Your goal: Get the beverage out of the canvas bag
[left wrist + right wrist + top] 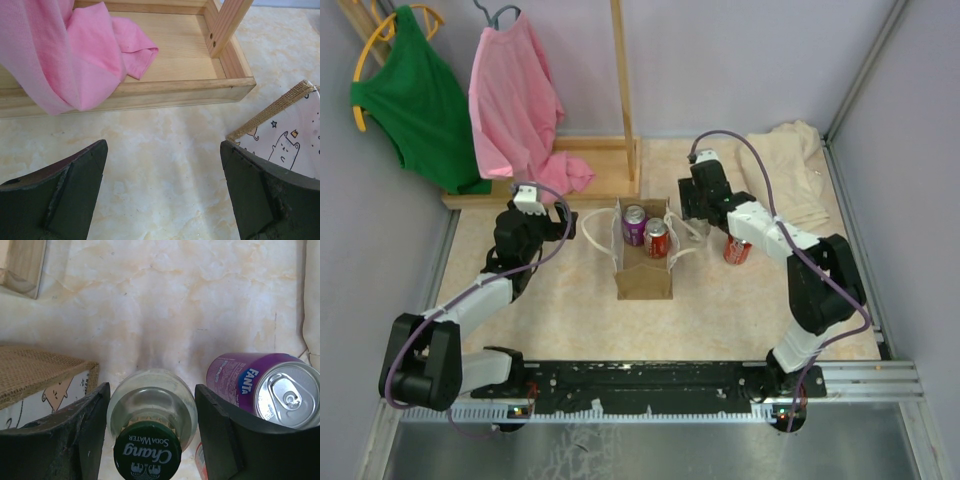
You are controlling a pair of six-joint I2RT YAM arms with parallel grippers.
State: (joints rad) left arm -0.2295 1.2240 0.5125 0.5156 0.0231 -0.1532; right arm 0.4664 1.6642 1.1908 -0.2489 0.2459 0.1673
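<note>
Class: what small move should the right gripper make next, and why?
Probably lower and release the bottle. The right gripper clasps it outside the bag, beside a Fanta can, while a red can and a purple can sit inside. Whether it already touches the table is unclear.

canvas bag point(645, 282): coarse woven cloth, smooth printed outer sides
bottle point(152, 405): clear glossy glass, green metal cap
purple can point(235, 377): shiny metal
surface point(165, 150): matt, marbled
wooden base point(150, 92): pale smooth wood
pink shirt point(75, 60): matt cloth
</note>
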